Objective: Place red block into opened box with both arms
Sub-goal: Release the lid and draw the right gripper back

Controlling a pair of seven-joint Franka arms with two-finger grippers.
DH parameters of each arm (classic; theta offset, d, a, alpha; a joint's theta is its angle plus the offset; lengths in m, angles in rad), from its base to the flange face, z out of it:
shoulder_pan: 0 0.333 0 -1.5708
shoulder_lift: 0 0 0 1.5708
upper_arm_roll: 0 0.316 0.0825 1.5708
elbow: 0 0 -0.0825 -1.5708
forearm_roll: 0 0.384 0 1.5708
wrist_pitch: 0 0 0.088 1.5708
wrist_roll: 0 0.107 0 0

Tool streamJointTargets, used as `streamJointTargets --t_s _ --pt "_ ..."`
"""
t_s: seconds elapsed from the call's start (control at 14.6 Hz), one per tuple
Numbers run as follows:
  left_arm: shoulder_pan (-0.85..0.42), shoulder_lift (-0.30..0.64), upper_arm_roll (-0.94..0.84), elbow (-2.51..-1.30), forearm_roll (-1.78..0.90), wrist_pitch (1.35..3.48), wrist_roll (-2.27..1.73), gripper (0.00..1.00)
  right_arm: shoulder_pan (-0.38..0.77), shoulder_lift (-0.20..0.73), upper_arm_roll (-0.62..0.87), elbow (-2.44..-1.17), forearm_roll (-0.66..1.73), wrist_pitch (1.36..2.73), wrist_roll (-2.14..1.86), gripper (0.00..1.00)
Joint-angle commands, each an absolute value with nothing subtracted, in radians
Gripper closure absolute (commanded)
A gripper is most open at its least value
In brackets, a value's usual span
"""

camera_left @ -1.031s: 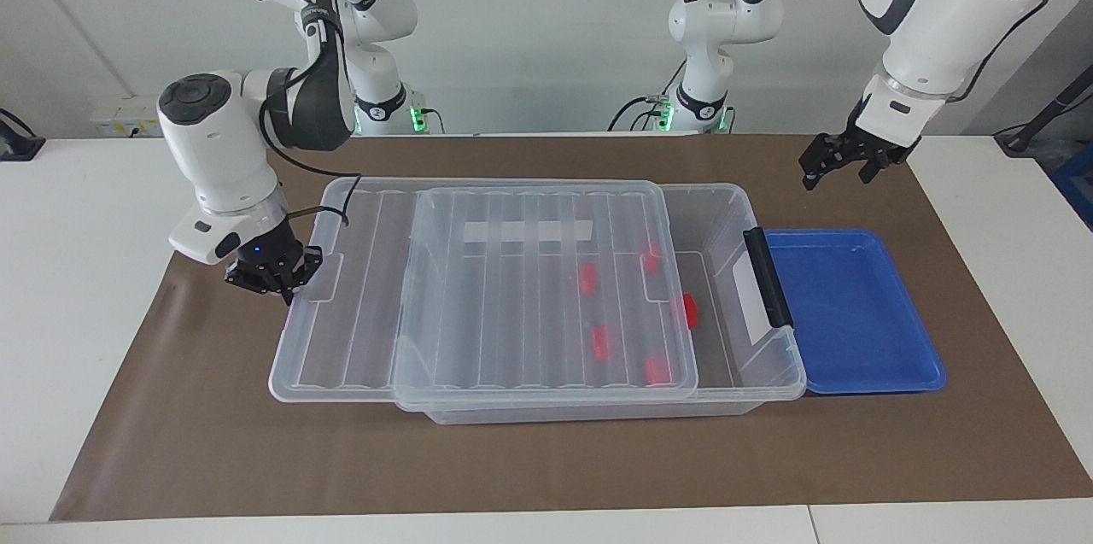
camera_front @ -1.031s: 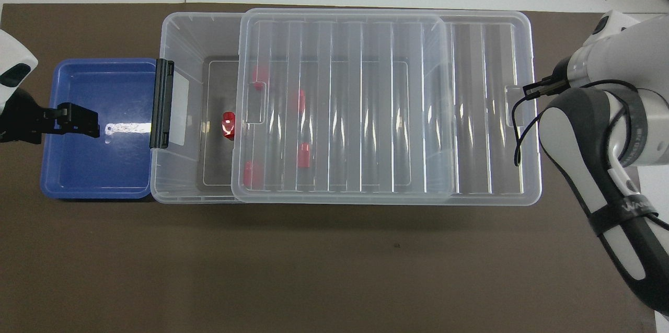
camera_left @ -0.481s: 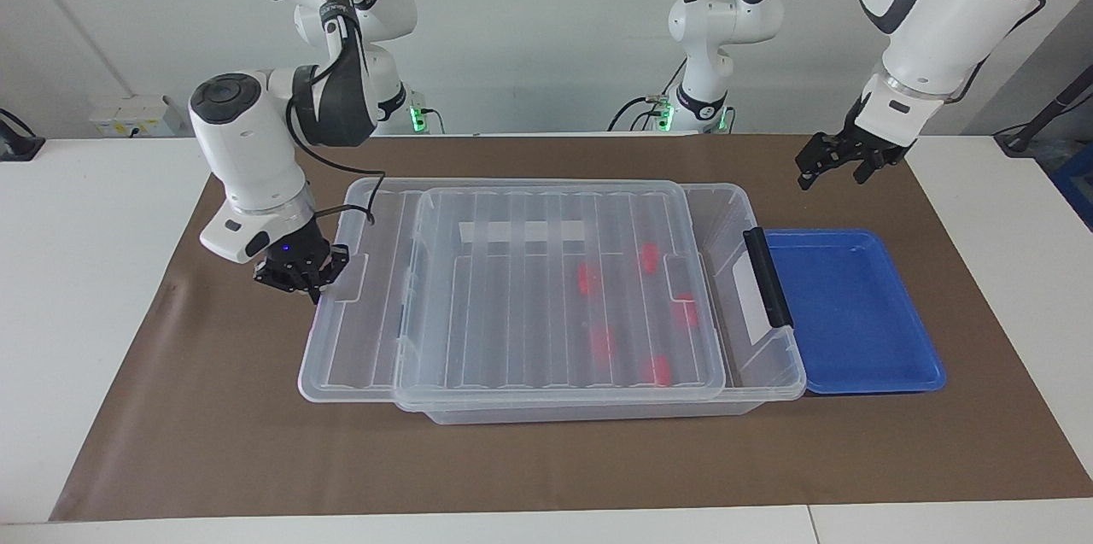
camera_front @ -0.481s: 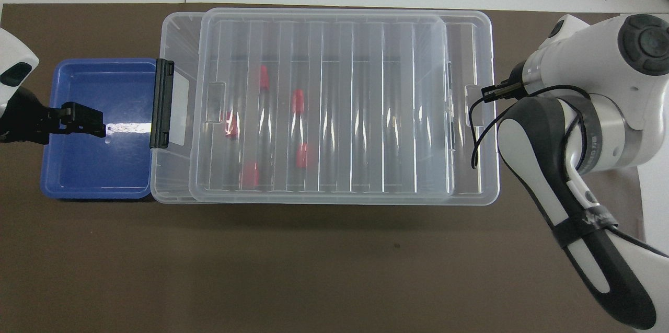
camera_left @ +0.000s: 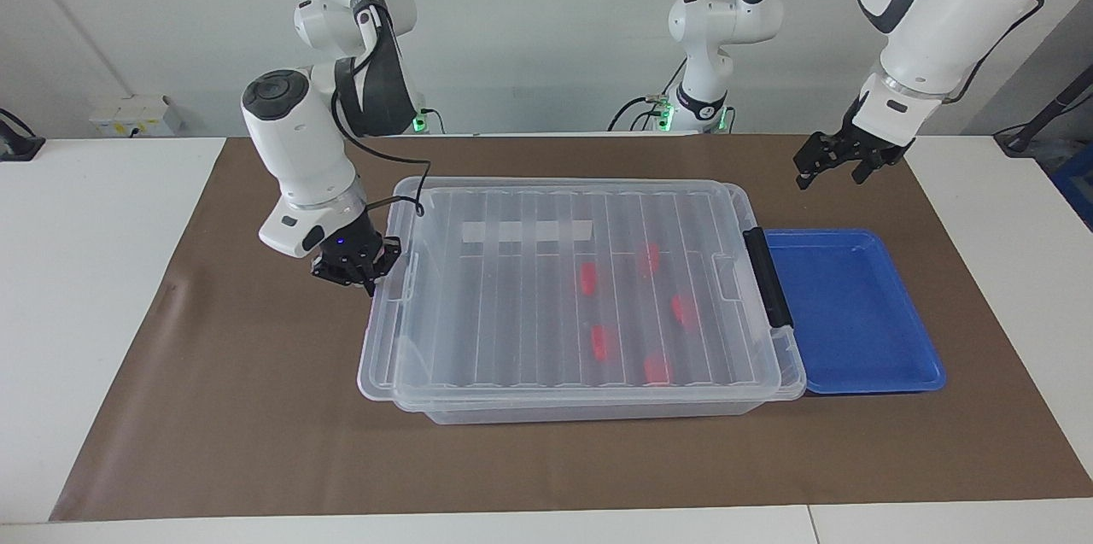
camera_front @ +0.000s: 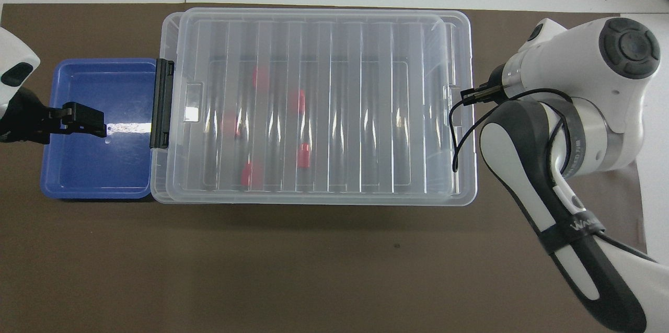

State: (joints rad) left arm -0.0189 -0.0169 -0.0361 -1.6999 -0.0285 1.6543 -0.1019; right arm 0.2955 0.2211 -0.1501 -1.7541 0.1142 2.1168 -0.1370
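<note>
The clear box (camera_left: 598,412) lies across the mat with its ribbed lid (camera_left: 546,288) over nearly all of it. The lid overhangs a little at the right arm's end. Several red blocks (camera_left: 587,277) lie on the box floor under the lid, toward the black handle (camera_left: 767,279); the overhead view shows them through the lid (camera_front: 296,99). My right gripper (camera_left: 357,269) is shut and low against the lid's end edge. In the overhead view its fingers show at that edge. My left gripper (camera_left: 832,164) hangs open in the air over the blue tray (camera_front: 94,165), with nothing in it.
The blue tray (camera_left: 854,313) sits against the box's handle end and holds nothing. A brown mat (camera_left: 256,424) covers the table under everything. The right arm's forearm and cable (camera_front: 528,165) lean over the mat beside the box's end.
The right gripper has moved toward the left arm's end, and the lid has slid with it over the box. The open gap by the handle has closed. The left gripper has barely moved.
</note>
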Motion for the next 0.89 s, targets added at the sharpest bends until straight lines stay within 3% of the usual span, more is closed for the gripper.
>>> streamJointTargets --t_s 0.0,0.41,0.82 --pt "-0.009 -0.04 -0.035 -1.668 -0.04 1.651 -0.094 0.0 0.299 0.216 -0.14 -1.769 0.159 2.1 -0.121 1.0" --pt "-0.005 -0.083 -0.041 -1.623 0.037 1.56 -0.087 0.0 0.299 0.207 -0.138 -1.786 0.161 2.097 -0.121 1.0" --pt "0.009 -0.095 -0.034 -1.67 0.032 1.628 -0.091 0.0 0.299 0.207 -0.138 -1.786 0.163 2.086 -0.123 1.0"
